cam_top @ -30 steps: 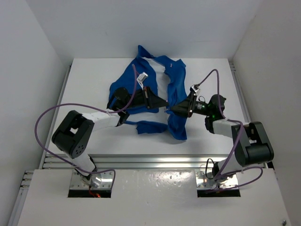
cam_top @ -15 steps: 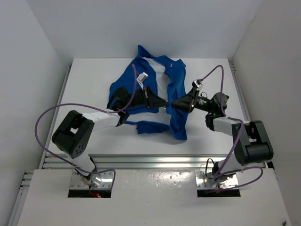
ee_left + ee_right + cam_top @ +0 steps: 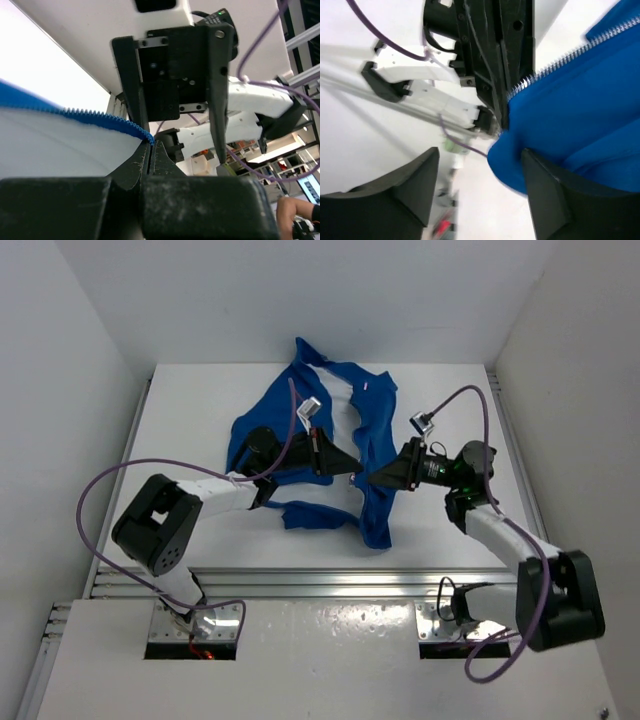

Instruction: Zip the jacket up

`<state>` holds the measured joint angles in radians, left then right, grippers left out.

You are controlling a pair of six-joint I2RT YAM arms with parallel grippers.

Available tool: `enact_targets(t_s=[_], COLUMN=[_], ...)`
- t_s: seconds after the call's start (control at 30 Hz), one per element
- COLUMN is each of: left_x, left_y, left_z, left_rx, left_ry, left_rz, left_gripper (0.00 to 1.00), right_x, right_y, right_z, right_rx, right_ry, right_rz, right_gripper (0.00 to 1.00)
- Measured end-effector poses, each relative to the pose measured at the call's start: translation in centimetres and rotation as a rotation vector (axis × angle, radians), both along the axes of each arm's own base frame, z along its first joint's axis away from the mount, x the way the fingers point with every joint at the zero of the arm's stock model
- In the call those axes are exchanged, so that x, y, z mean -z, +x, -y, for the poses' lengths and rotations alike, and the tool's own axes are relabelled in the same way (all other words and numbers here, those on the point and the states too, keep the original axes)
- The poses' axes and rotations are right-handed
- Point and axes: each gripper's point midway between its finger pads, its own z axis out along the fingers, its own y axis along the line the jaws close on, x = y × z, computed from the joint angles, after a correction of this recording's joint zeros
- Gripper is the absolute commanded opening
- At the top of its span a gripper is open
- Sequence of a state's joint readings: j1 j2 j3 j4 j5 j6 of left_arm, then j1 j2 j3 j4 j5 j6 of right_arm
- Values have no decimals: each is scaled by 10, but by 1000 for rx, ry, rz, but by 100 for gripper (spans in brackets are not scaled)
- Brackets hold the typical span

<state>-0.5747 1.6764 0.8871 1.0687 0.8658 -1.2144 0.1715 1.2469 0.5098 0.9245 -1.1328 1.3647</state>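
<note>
The bright blue jacket (image 3: 280,420) lies open on the white table, white lining up. My left gripper (image 3: 347,462) is shut on the zipper edge of the jacket's right panel; in the left wrist view the toothed blue tape (image 3: 100,122) ends at the closed tips of the gripper (image 3: 151,143). My right gripper (image 3: 376,480) faces it from the right, open, at the right panel (image 3: 375,510). In the right wrist view blue fabric and pale zipper teeth (image 3: 570,115) bulge in beside one finger (image 3: 545,190) of the open gripper (image 3: 479,152).
Purple cables (image 3: 100,490) loop from both arms over the table. The white enclosure walls (image 3: 60,360) close in the left, right and back. A metal rail (image 3: 330,580) runs along the table's near edge.
My right gripper rose toward the back, then came down and nearer again, and its forearm swung outward. The jacket's right panel and lower flap shifted slightly left. The left gripper stayed put.
</note>
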Motion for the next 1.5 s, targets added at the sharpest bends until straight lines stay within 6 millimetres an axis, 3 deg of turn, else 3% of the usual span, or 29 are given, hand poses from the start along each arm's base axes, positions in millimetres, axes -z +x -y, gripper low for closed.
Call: enact_targets(t_s=[0.13,0.47,1.0,1.23,1.5], left_x=[2,5,18,26,25], left_y=[5,6,13,18,18], left_z=[1,2,8,10,12], left_rx=[-23,-33,-63,-77,-79], left_ry=[2,14,32,39,35], left_rz=[-4,-4,-25,-51,-57], left_gripper=[0,0,0,0,0], right_x=[15,60,45,37,41], right_y=[0,-6,9,12,14], right_z=[12,11,0,0,0], right_rx=[68,99,123,134,147], right_ry=[-105,-170,-24,9,12], right_rz=[14,-233,-351,-347,-372], right_gripper=[74,75,76,56,48])
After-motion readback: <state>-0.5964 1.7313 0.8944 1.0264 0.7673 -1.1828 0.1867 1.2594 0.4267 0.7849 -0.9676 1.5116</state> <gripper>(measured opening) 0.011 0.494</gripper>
